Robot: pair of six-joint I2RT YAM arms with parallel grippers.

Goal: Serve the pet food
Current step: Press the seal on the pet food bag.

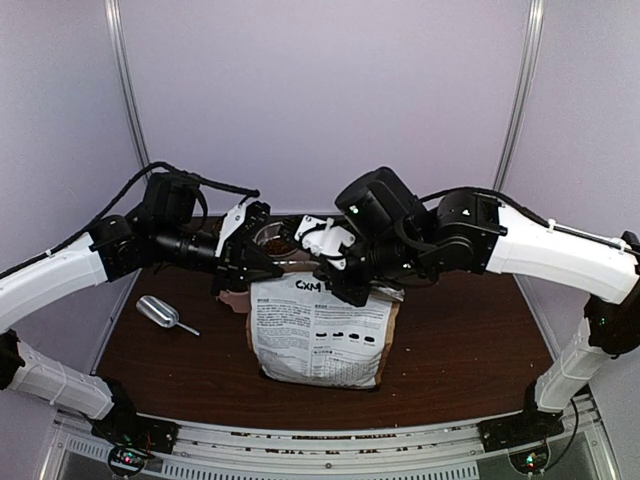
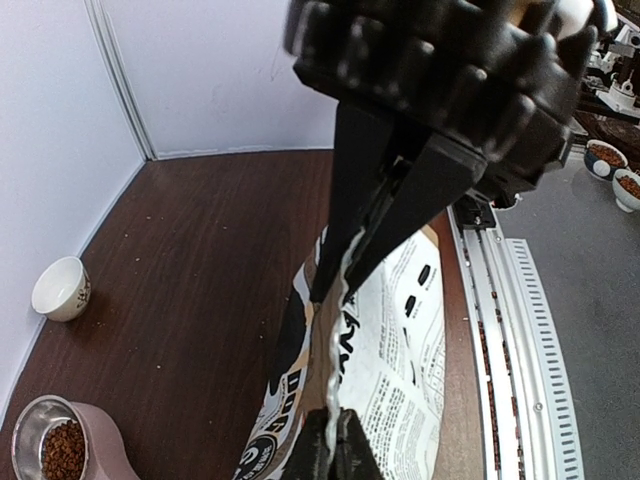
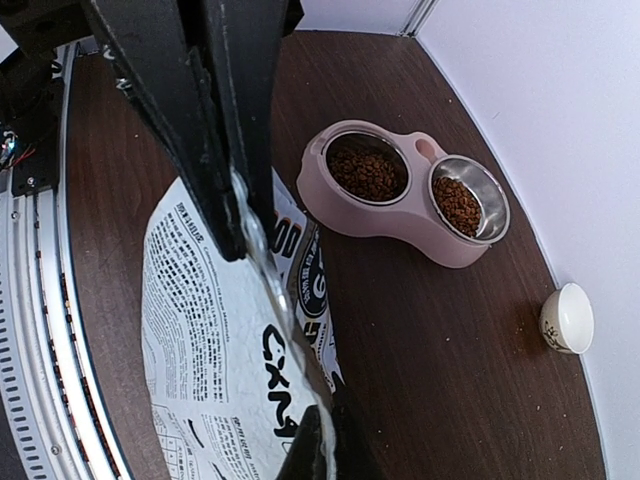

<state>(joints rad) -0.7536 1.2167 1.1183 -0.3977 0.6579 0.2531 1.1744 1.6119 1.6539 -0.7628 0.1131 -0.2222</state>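
At the bottom of the top view, rail: a perforated metal rail (image 1: 330, 440) spans the frame, and both arm bases are bolted to it, one at each end.
Table: a dark brown wood-grain surface (image 1: 470, 340) with a matte finish. The wrist views show a few small specks on it.
Bag: a white-and-kraft bag (image 1: 320, 330) stands upright at frame centre with its black print facing the camera. Its top edge is drawn into a thin flat seam, with silver lining showing along it.
Scoop: a metal scoop (image 1: 158, 312) lies on the table at left of the bag, apart from it. Its handle points toward the lower right.
Left gripper: the left gripper (image 2: 342, 268) is fully closed, with its fingers pinched on the left end of the bag's top seam.
Right gripper: the right gripper (image 3: 245, 225) is fully closed, pinched on the same seam further right.
Feeder: a pink double-bowl feeder (image 3: 375, 225) sits just beyond the bag, at upper centre of the right wrist view.
Pet food: brown pet food (image 3: 367, 172) lies in both metal bowls of the feeder. The bag's contents cannot be seen.
Small bowl: a white small bowl (image 3: 566, 318) stands on the table at lower right of that view, close to the wall and well apart from the feeder.
Walls: plain pale panels (image 1: 320, 90) enclose the table on three sides, joined by metal corner strips.
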